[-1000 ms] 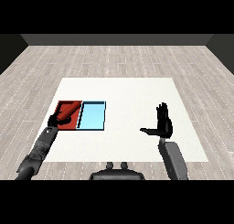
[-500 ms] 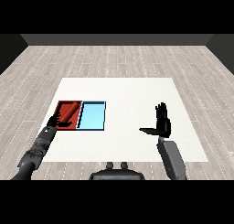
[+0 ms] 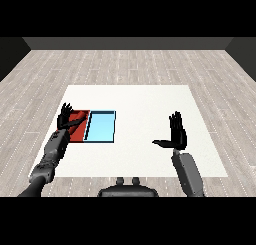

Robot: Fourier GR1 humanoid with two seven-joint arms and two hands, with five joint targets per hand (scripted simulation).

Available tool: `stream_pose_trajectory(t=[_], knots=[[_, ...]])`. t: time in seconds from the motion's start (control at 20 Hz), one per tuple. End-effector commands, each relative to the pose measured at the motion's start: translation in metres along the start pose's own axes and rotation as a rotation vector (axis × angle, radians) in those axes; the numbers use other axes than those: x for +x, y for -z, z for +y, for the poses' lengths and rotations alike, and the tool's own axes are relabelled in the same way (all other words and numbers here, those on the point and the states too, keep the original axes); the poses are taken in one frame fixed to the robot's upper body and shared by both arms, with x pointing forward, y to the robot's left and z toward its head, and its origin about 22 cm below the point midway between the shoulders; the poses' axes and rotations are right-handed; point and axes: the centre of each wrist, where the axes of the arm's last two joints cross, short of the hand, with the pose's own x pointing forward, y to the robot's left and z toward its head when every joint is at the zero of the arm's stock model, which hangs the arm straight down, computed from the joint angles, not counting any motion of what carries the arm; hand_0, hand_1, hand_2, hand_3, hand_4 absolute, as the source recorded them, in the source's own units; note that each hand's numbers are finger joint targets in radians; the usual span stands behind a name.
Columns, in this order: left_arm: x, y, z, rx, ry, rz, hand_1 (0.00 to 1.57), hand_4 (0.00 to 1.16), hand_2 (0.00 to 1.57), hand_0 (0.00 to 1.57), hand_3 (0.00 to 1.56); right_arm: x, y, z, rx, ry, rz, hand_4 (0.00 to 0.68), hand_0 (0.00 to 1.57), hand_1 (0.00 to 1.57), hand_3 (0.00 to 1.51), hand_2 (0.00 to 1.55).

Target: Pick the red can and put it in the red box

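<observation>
The red tray [image 3: 80, 131] lies at the table's left, edge to edge with the light blue tray [image 3: 101, 127] on its right. My left hand [image 3: 65, 117] is over the red tray's far left corner, fingers straight and spread, holding nothing. I cannot make out a red can apart from the tray's red; part of the tray is hidden by the hand. My right hand [image 3: 176, 132] hovers over the table's right half, far from both trays. It is open, with fingers pointing away and the thumb out to the left.
The white table [image 3: 140, 104] stretches wide behind and between the hands. Its front edge runs beneath my forearms. Grey wooden floor surrounds it.
My left hand has moved forward along the red tray's left side and its fingers have straightened. The right hand has barely shifted.
</observation>
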Motion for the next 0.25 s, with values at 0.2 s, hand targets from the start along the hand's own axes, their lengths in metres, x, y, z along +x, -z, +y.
stream_pose_trajectory(t=[0.2], knots=[[-0.017,-0.043,-0.074,-0.185,-0.41,-0.297,0.0,0.0,0.0,0.0,0.0,-0.014,-0.015,-0.009,0.055,-0.046,0.007,0.0,0.0,0.0,0.0,0.0]])
